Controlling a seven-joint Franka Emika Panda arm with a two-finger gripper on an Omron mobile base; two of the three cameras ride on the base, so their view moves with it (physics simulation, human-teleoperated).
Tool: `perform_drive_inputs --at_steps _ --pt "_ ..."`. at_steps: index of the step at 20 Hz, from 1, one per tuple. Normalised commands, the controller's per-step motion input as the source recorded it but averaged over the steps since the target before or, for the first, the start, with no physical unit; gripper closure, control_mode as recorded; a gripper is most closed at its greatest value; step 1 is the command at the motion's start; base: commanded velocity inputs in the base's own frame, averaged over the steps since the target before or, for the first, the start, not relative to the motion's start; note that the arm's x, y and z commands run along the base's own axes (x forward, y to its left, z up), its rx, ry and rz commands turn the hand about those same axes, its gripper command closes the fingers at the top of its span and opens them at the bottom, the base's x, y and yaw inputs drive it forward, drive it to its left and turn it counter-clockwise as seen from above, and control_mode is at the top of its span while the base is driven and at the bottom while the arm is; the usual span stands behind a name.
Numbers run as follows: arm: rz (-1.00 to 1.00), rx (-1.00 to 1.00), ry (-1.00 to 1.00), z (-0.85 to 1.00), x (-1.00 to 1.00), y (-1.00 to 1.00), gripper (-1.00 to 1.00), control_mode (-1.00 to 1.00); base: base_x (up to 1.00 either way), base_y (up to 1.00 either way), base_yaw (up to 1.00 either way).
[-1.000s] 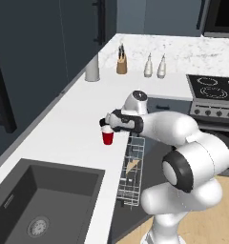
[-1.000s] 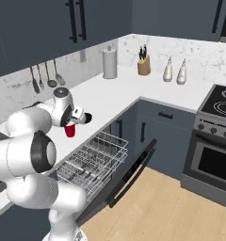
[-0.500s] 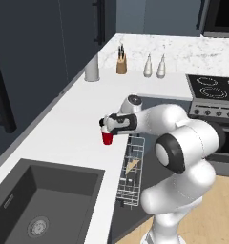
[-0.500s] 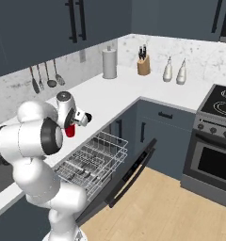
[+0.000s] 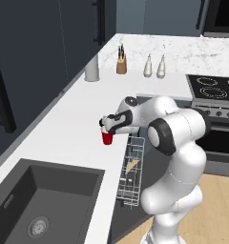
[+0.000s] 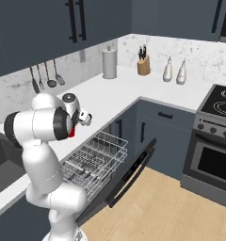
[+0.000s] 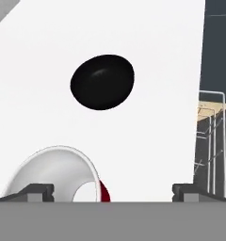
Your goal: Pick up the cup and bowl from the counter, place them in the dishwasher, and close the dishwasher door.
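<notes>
Currently you are on the cup (image 7: 58,176) pickup: the claw (image 7: 112,190) hangs spread, gripping nothing. Next, centre it over the cup on the worktop (image 7: 157,56), descend, then pinch.

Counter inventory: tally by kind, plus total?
Cup: 1
Bowl: 1
Canister: 1
Knife block: 1
Bottles: 2
Total: 6
</notes>
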Motion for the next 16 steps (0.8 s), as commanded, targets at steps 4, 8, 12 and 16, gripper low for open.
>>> perform_drive_inputs --at_steps 4,8,12,16 --pt "0.00 0.00 0.00 -0.22 0.27 0.00 -1.00 -1.00 0.00 0.00 0.00" --pt "0.00 0.03 0.00 -0.27 0.19 0.00 -1.00 -1.00 0.00 0.00 0.00" --pt "0.00 0.00 0.00 -0.34 0.25 0.06 -1.00 -1.00 0.00 0.00 0.00" --pt "0.00 0.00 0.00 -0.36 0.22 0.04 -1.00 -1.00 0.00 0.00 0.00"
